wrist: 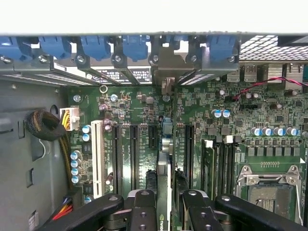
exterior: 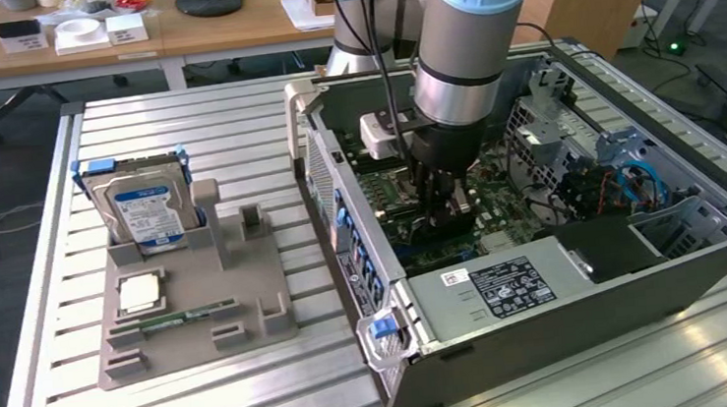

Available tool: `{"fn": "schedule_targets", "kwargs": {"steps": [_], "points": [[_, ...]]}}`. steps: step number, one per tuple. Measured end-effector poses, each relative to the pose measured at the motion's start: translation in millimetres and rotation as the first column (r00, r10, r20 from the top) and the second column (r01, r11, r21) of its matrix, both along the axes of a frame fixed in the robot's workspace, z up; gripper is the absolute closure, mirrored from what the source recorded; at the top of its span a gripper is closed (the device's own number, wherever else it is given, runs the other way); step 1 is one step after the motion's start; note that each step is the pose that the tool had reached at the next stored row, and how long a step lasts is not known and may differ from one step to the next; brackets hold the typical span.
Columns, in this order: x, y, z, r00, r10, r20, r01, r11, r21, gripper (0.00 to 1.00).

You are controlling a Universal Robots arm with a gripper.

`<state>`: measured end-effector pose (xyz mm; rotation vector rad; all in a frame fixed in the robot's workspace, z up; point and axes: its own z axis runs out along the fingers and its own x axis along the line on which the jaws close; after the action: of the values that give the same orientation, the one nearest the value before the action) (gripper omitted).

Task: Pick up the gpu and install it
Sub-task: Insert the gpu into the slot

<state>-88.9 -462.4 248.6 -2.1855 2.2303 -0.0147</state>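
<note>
In the exterior view the arm reaches down into the open computer case (exterior: 567,274), its gripper (exterior: 448,218) low over the motherboard; a tray (exterior: 196,317) on the exterior view's left carries a hard drive (exterior: 143,211). In the wrist view the fingers (wrist: 144,211) clasp the gpu (wrist: 163,192) edge-on, upright, its bracket end toward the blue slot clips (wrist: 134,48), beside black expansion slots (wrist: 125,154).

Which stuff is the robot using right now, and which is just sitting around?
In use: gripper shut on the gpu, above the motherboard in the computer case.

Sitting around: hard drive, grey parts holder, memory stick.
</note>
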Motion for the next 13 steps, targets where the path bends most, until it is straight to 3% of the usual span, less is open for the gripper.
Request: {"fn": "schedule_targets", "kwargs": {"steps": [13], "points": [[-0.5,-0.3,-1.0,1.0000,0.000,0.0000,0.000,1.0000,-0.0002,0.75]]}}
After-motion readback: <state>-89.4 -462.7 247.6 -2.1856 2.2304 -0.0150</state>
